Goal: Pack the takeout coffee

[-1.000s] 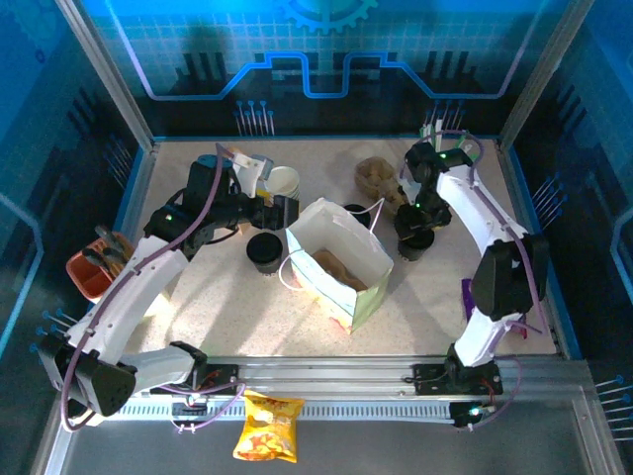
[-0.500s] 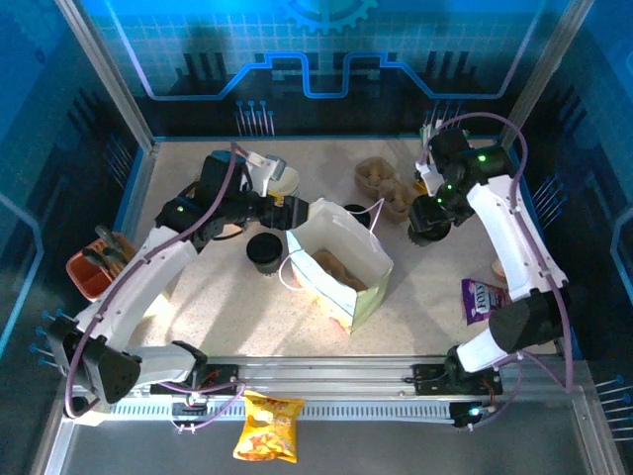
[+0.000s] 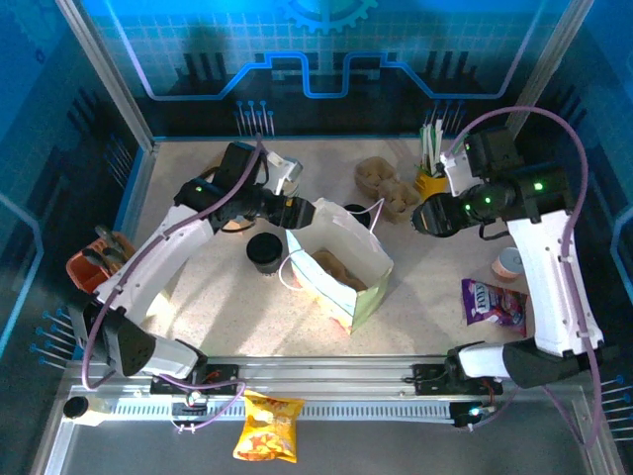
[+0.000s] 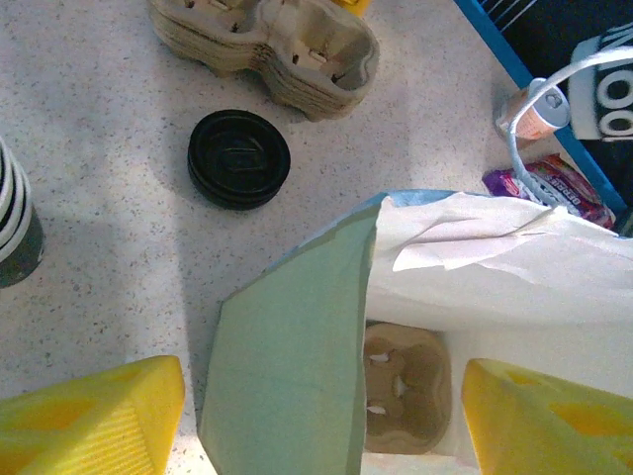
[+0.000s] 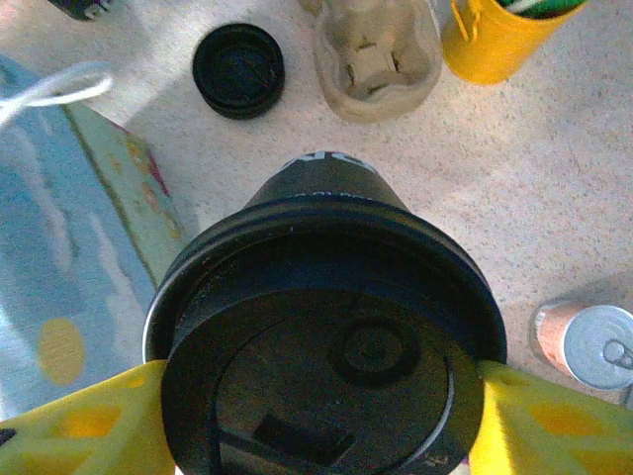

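right jaws clamped on takeout coffee point(image 5: 326, 336), beside paper bag point(image 3: 346, 297), left jaws apart over the bag's mouth

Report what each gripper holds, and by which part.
Right gripper holds the takeout coffee by opposite sides of its lid. Left gripper holds nothing; its open fingers straddle the paper bag rim.

speckled tabletop point(image 3: 227, 297), blue-lit patterned back wall point(image 3: 198, 30)
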Motion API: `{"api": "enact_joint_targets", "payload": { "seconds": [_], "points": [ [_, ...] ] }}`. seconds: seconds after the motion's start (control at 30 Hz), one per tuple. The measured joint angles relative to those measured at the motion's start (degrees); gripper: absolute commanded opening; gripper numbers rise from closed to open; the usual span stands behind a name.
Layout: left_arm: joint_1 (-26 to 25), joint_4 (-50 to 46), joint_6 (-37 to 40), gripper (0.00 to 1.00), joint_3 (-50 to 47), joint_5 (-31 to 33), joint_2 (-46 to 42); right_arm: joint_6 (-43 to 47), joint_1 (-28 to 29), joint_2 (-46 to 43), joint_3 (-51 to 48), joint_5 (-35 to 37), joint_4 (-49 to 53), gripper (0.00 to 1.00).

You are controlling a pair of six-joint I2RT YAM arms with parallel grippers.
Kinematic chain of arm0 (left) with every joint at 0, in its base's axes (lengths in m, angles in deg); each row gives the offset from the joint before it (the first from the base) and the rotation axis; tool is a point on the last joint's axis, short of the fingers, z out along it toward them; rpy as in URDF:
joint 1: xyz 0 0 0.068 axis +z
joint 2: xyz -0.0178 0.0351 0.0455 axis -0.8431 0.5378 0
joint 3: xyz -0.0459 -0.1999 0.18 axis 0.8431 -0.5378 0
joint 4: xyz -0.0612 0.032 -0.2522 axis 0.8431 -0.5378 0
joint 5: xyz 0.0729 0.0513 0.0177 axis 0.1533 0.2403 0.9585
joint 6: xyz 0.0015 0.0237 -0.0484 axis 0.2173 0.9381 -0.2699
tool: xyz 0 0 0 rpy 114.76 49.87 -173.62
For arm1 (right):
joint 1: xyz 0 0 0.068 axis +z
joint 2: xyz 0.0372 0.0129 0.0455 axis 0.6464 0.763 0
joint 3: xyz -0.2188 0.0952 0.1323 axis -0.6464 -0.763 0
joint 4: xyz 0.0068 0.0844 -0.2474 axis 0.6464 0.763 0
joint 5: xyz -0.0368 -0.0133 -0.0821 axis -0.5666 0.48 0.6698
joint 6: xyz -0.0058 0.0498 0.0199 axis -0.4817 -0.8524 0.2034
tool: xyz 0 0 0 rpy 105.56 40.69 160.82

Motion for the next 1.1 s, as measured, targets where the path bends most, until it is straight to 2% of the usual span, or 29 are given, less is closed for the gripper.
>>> {"api": "enact_joint_targets", "payload": {
  "seconds": [0.3,0.63,1.1],
  "points": [
    [-0.7,-3.3,2.5,0.49,3.8,-0.5,3.8,0.0,0.0,-1.8,5.1,-2.6,1.9,0.53],
    [-0.9,-4.3,2.6,0.30,4.5,-1.0,5.0,-1.2,0.5,-3.6,8.6,-6.4,1.9,0.51],
    [-0.9,-4.7,2.5,0.11,4.5,-1.1,5.2,-3.1,3.9,-3.7,13.2,-10.4,1.8,0.50]
  ]
}}
